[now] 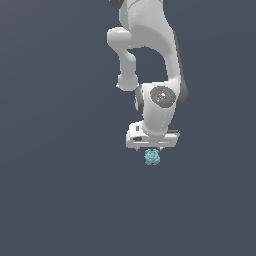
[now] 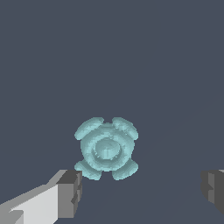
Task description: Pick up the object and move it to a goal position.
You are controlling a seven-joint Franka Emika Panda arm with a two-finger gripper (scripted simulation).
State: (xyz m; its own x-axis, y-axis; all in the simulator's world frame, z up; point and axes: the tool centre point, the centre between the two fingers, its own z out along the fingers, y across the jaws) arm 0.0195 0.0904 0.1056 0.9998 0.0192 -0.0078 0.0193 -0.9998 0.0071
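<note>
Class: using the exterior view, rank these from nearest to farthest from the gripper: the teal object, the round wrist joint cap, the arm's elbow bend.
1. Teal object: directly below the gripper.
2. Round joint cap: just above the gripper.
3. Elbow bend: highest up, toward the exterior view's left.

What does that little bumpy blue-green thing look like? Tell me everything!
The object is small, pale teal and roughly round. It has ringed ridges around a domed middle and four rounded lobes at its corners, like a matte plastic knob. It lies flat on the plain dark grey surface, under the open gripper. The fingers do not touch it.
</note>
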